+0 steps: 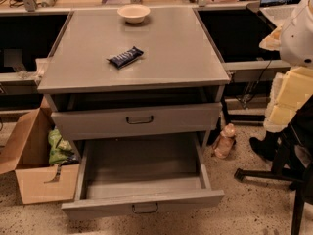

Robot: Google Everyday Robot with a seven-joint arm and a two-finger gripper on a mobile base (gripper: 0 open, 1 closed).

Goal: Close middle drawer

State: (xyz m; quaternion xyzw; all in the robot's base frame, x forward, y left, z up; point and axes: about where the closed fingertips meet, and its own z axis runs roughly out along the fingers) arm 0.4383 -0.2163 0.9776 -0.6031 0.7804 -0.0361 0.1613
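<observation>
- middle drawer (142,202): pulled far out past the bench (195,67) front edge
- gripper (276,37): off bench's right edge, near front corner; opening/hold: can't tell
- bowl (133,12): at rear edge

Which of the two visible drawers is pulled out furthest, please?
The middle drawer, the low-fronted lower one, stands far out with its inside exposed; the taller-fronted drawer above it is barely out. The tool is partly in view.
</observation>
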